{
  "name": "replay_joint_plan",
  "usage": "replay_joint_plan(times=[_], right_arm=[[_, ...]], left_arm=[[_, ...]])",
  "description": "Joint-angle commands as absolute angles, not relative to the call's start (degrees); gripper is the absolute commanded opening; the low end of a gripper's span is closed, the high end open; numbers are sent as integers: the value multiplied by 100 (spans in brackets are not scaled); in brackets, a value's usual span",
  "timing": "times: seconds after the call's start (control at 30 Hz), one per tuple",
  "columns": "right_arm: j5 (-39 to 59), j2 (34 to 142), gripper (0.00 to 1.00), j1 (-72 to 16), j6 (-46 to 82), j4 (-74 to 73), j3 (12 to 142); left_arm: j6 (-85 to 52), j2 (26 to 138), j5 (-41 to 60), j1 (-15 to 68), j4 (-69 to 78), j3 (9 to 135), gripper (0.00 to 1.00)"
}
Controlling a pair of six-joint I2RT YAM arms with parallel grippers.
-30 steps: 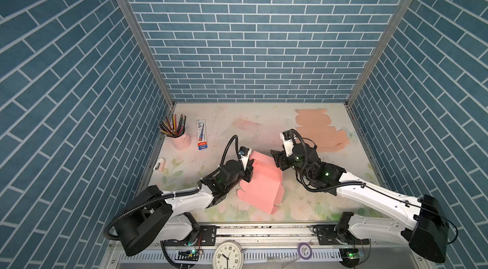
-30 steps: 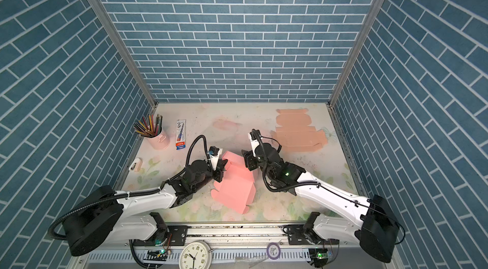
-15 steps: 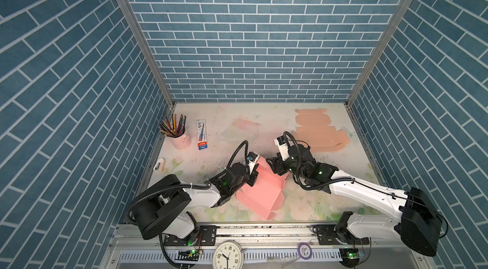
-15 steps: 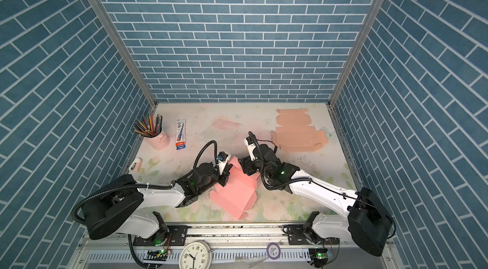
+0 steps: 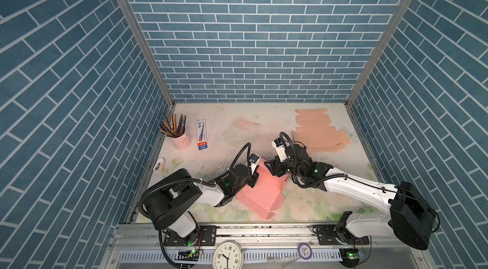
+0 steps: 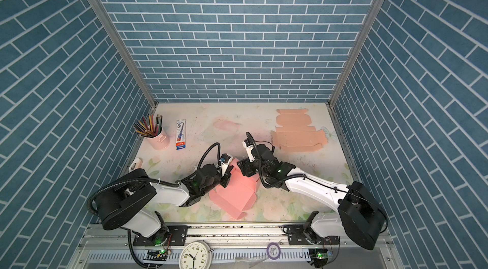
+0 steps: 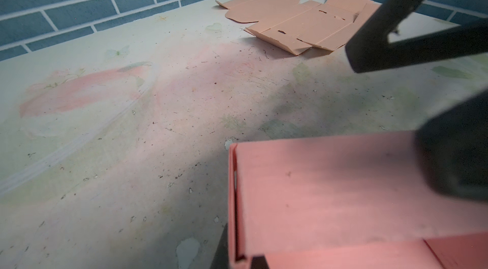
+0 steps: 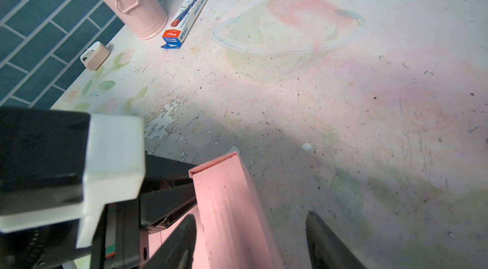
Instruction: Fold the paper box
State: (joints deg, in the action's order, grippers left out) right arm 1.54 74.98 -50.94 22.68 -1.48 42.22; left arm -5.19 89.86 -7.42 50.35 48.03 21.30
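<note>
Box point(image 5: 260, 196) lies near centre, part-folded. Right gripper point(image 8: 250, 217) straddles its far-right wall, fingers apart. Left gripper point(image 5: 254, 174) meets the far-left side, fingers nearly closed. Close squarely on the wall, press along the crease, avoid buckling.

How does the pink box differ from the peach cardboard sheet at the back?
The pink box has walls folded up, while the peach sheet lies flat and unfolded. The pink box sits front centre, and the peach sheet lies back right. Both are cut cardboard with fold lines.
</note>
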Motion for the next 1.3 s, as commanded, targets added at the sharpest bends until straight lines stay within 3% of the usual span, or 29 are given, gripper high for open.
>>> replay_joint_plan(times=[0.0,0.53,1.27], right_arm=[[314,7539,67,-5074,2349,-45,4236],[475,7466,67,-5086,2225,151,4219],[546,7834,67,-5191,1971,332,4396]], left_arm=[[-477,9082,-844,5081,4960,2210,17],[-648,9039,-923,5176,5084,2023,23],[-1296,8167,-1222,5550,4476,1598,28]])
